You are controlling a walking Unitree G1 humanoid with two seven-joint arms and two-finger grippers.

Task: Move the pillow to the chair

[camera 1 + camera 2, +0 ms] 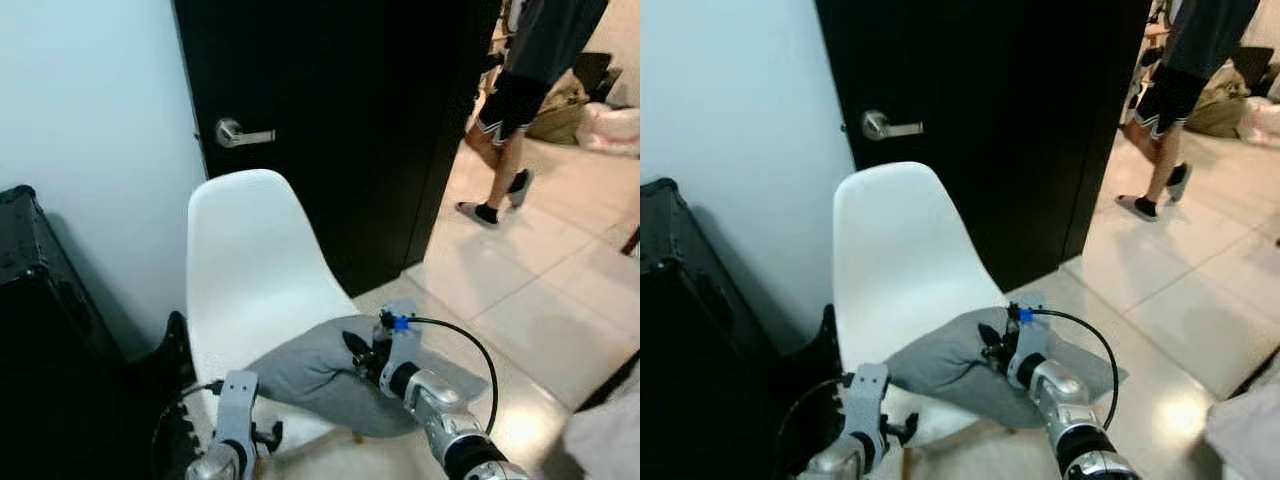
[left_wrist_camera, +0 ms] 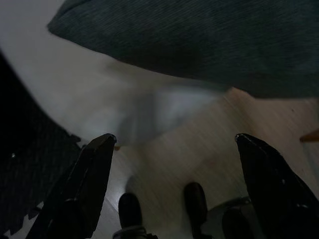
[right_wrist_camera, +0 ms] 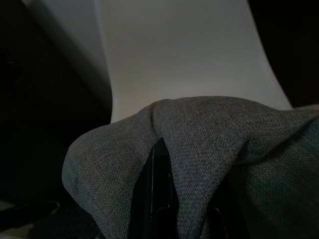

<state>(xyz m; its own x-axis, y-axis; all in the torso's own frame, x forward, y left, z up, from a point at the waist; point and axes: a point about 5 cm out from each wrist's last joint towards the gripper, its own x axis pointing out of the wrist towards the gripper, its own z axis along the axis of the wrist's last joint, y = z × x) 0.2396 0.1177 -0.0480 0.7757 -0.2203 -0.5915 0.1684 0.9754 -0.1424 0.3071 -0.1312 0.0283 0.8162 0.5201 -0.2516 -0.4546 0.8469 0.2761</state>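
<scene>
Grey pillow (image 1: 330, 375) lies on the seat of the white chair (image 1: 250, 270), draped over the seat's front edge and hanging past the front right corner, above the pale floor (image 1: 560, 300).

My right gripper (image 1: 362, 352) is at the pillow's top, over the seat's right edge. In the right wrist view one black finger (image 3: 158, 194) is buried in a fold of grey fabric, cloth bunched around it on both sides; fingers pinched onto the pillow.

My left gripper (image 1: 262, 436) sits low, just off the seat's front left corner, below the pillow's edge. In the left wrist view its two fingers (image 2: 82, 186) stand spread wide apart with nothing between them; the pillow's underside and the white seat edge lie ahead of them, not touching.

Chair back stands upright against a black door (image 1: 340, 120) with a silver lever handle (image 1: 240, 133). A black case (image 1: 45, 330) is beside the chair's left side, by the white wall.

A person (image 1: 520, 100) in dark shorts and dark socks stands on the tiled floor beyond the door, well apart from the chair.
</scene>
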